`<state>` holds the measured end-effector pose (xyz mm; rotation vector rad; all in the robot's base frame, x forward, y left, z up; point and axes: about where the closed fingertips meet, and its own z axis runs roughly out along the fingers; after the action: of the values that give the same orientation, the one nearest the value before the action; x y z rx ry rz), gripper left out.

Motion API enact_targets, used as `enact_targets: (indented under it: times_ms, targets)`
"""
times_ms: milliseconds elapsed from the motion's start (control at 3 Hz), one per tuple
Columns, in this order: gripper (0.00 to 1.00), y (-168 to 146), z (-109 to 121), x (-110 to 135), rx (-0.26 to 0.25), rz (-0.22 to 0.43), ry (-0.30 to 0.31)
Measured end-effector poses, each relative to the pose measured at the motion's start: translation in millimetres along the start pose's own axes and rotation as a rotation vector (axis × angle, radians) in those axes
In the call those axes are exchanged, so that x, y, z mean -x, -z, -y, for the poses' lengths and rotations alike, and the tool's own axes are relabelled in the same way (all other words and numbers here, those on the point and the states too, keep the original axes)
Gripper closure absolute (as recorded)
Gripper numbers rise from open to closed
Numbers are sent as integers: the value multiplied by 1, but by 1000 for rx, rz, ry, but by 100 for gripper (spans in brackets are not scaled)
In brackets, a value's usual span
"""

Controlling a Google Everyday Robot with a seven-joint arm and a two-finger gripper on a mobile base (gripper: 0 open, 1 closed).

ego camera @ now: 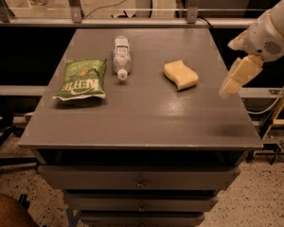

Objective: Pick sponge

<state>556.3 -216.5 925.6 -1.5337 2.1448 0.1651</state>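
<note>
Pale yellow wavy-sided foam sponge (181, 74) lies flat on grey table (156, 122), near right edge, far half, untouched. Robot's pale yellow gripper (229, 86) hovers over right edge, apart from sponge; spread wide open. Step in hand: approach. Next: shift left, descend, straddle block.

loc: lab/workshop | gray drawer cabinet (137, 179), speckled floor (267, 203), cable (128, 11), metal rail (109, 21) | gripper (235, 79): cabinet's rt edge
</note>
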Motion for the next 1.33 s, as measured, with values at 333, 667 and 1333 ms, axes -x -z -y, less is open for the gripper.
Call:
enact_targets:
  times_ms: [333, 667, 1333]
  targets:
    - [0, -38, 13, 10, 52, 42, 0]
    - [0, -77, 20, 14, 110, 69, 0]
    - [0, -124, 22, 20, 187, 83, 4]
